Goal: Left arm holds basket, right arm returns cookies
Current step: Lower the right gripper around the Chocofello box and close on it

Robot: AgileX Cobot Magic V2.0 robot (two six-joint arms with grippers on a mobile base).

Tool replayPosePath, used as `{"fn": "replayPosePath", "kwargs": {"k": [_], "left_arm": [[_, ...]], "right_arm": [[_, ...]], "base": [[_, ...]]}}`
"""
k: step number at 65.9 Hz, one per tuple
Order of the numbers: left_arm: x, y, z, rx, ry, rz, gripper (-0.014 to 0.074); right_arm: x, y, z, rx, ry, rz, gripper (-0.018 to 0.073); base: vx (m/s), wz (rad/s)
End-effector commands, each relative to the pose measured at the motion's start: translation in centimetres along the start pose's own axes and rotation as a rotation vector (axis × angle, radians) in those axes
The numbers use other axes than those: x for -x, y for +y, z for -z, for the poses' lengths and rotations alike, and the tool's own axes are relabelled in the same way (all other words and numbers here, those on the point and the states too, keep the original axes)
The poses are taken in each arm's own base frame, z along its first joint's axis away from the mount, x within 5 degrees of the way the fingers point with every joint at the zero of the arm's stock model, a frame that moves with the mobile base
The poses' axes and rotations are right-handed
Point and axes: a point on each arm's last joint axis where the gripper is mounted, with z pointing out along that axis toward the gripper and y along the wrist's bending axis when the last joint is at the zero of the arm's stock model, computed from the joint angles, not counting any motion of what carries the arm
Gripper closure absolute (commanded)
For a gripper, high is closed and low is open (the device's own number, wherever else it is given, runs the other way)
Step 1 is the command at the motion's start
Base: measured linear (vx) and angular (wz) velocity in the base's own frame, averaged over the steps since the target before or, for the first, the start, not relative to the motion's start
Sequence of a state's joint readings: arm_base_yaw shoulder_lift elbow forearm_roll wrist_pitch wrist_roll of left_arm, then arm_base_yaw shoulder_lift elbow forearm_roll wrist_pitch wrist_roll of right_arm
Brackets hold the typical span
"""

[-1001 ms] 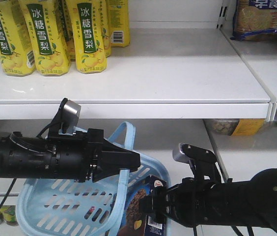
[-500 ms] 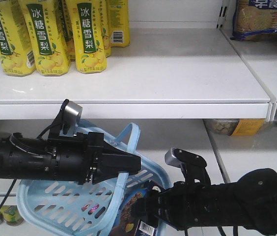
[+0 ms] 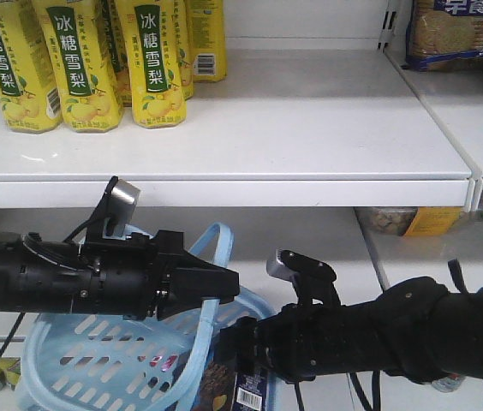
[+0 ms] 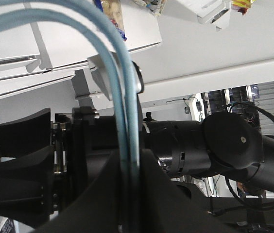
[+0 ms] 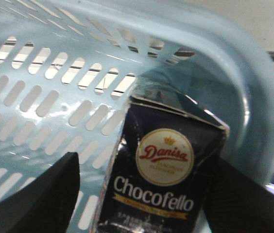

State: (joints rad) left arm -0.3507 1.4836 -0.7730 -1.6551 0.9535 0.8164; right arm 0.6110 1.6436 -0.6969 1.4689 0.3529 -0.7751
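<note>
Left black pincer (image 3: 224,287) clamps the thin hoop handles (image 4: 125,97) of a tilted light blue slotted plastic basket (image 3: 70,381). Right black pincer (image 3: 243,347), jaws apart, straddles the dark navy cardboard cookie box (image 5: 163,179) inside; closing off-centre could tip it or snag the basket wall.

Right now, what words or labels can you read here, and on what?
"冰糖雪梨": yellow bottles.
"Danisa": round logo on the cookie box.
"Chocofello": cookie box front.
Barcode label digits: too small to read.
Biscuit pack lettering: cut off, unreadable.
</note>
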Motion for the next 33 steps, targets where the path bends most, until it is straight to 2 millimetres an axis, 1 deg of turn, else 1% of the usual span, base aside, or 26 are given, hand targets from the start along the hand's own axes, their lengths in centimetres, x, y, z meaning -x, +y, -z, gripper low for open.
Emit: {"fn": "replayPosePath", "kwargs": {"k": [1, 12, 22, 33], "left_arm": [[1.00, -2.45, 0.64, -0.118, -0.084, -0.034, 0.0600], [1.00, -2.45, 0.64, -0.118, -0.084, -0.034, 0.0600], [1.00, -2.45, 0.64, -0.118, -0.084, -0.034, 0.0600], [1.00, -2.45, 0.64, -0.118, -0.084, -0.034, 0.0600]], "right_arm": [[0.89, 1.76, 0.80, 0.094, -0.010, -0.002, 0.0084], [0.75, 2.48, 0.92, 0.152, 0.027, -0.005, 0.0084], [0.69, 2.36, 0.83, 0.143, 0.033, 0.013, 0.0091], [0.79, 2.02, 0.78, 0.105, 0.020, 0.053, 0.0127]], "base": [[0.00, 0.00], [0.00, 0.00], [0.00, 0.00], [0.00, 0.00]]}}
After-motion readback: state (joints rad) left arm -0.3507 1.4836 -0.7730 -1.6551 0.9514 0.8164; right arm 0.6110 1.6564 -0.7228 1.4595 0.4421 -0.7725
